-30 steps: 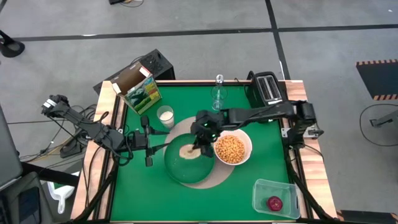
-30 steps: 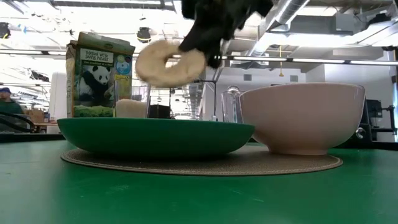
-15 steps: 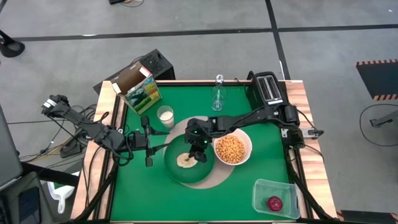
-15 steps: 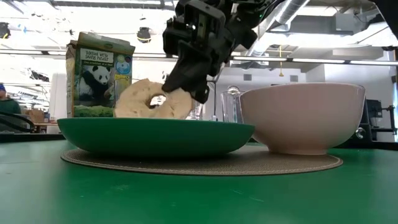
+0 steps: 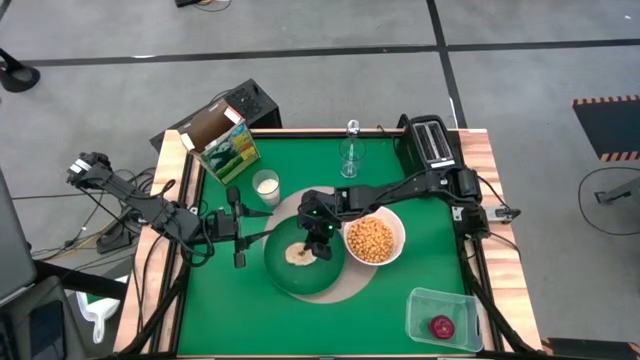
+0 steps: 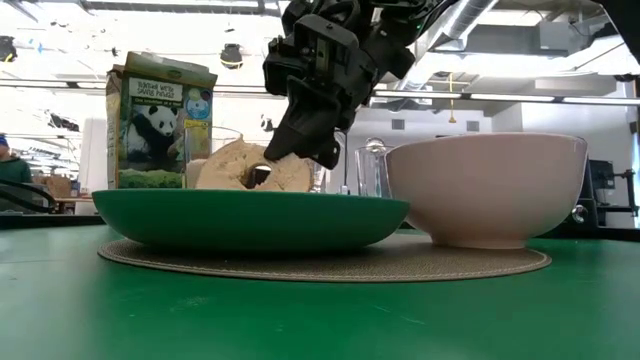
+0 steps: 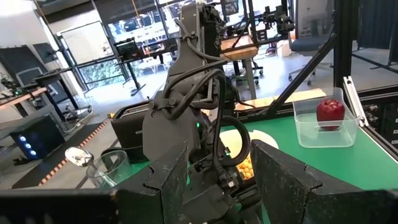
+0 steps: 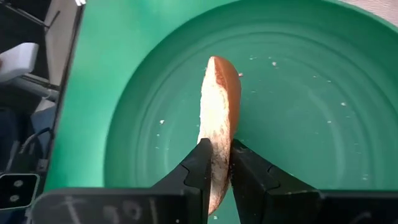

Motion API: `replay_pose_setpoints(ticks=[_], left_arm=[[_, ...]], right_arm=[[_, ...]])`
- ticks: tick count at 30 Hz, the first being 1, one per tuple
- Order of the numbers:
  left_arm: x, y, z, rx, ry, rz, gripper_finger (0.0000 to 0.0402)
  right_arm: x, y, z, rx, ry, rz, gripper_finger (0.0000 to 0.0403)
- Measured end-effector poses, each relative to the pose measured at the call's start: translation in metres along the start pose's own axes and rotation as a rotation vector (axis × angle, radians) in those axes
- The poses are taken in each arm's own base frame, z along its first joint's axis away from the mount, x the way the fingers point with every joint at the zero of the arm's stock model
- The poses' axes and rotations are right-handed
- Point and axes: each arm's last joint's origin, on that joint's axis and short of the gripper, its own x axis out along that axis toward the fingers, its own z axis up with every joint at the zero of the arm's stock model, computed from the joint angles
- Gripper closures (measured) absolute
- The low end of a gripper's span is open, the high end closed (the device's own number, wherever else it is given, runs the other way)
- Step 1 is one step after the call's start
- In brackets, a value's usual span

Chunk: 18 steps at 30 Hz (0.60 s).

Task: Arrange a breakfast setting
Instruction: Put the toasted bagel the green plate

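The round toast, a ring with a hole, sits tilted in the dark green plate on the round tan mat. My right gripper is shut on it, reaching in from the table's right. The white bowl of cereal stands to the plate's right. My left gripper is open and empty, left of the plate. The milk glass and the clear glass stand farther back. The red fruit lies in a clear tub. The spoon stands in the clear glass. My right gripper pinches the toast's rim between its two fingers, one on each flat face. The fingers slant down from above and from the table's right. The toast stands tilted, and its lower edge is down inside the plate, behind the rim.
The green-and-yellow cereal box stands at the far left and the black toaster at the far right. The clear tub is at the near right corner. Bare green table lies along the near edge.
My right gripper has gone down and toward the table's near edge with the toast. The toast was lifted clear above the plate; now it is lower and tipped flatter, with its lower edge inside the plate. The gripper stays shut on it.
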Motion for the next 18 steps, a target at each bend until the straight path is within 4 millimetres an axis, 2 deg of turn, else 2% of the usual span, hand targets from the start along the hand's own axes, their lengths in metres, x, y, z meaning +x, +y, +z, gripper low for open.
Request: replay_pose_setpoints(ticks=[18], left_arm=[[0.0, 0.0, 0.0, -0.004, 0.0, 0.0, 0.0239]], right_arm=[[-0.0008, -0.0022, 0.0003, 0.012, -0.001, -0.01, 0.0319]])
